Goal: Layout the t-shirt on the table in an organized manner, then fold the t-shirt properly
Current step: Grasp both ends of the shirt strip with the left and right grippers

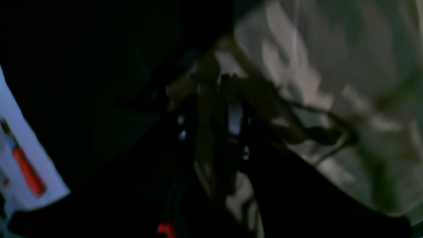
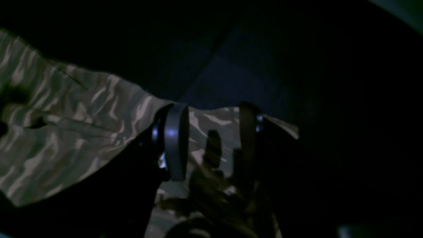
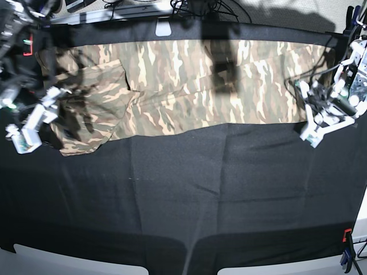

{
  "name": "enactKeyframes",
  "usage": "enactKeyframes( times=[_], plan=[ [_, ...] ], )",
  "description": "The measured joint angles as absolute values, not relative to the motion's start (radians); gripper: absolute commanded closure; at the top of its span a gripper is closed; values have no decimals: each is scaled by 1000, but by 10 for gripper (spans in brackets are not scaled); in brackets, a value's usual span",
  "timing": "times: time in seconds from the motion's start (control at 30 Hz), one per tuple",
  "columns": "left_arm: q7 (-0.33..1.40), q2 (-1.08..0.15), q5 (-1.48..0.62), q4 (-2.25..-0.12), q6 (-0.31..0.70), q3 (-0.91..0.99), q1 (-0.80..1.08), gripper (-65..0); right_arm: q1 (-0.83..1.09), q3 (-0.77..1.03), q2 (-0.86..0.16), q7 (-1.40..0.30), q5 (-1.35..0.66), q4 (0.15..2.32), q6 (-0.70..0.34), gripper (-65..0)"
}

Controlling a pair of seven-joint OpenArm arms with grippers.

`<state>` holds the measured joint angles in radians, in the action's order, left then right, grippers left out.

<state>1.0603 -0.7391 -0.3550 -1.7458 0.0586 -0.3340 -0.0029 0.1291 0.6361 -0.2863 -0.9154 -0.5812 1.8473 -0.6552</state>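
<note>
T-shirt (image 3: 189, 86) lies spread in a long camouflage band across the far half of the table (image 3: 189, 195). At its right end the left gripper (image 1: 214, 99) hovers above the cloth with nearly closed, empty jaws. At the left end the right gripper (image 2: 211, 138) stands spread, its fingers (image 2: 175, 142) held well above the fabric.

The t-shirt (image 3: 189, 86) across the upper part of the base view carries a camouflage print of tan, beige, olive and brown streaks. The table (image 3: 189, 195) below it is matte black. A clamp (image 3: 346, 235) at lower right shows red with blue beneath; the table rim is light.
</note>
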Motion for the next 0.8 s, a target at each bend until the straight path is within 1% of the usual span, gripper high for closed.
enactKeyframes(
  times=[0.1, 0.2, 0.37, 0.47, 0.53, 0.67, 0.8],
  plan=[
    [1053, -707, -390, -1746, 56, -334, 3, -127, 122, 637, -255, -871, -443, 1808, -655, -244],
    [1052, -682, -430, -1746, 81, -334, 30, -127, 122, 637, -229, -871, -348, 1764, -655, -244],
    [1002, -664, -426, -1746, 101, -335, 109, -127, 125, 637, -224, -827, -295, 1613, -655, -243],
    [965, -665, -353, -1750, 101, -333, 144, -127, 125, 637, -225, -783, -237, 1518, -655, -243],
    [935, -665, -309, -1752, 102, -333, 174, -127, 125, 637, -233, -776, -224, 1471, -655, -243],
    [914, -662, -268, -1738, 101, -333, 194, -127, 121, 636, -287, -765, -209, 1427, -655, -239],
    [854, -659, -219, -1685, 54, -333, 188, -127, 122, 636, -344, -767, -186, 1422, -627, -239]
  ],
)
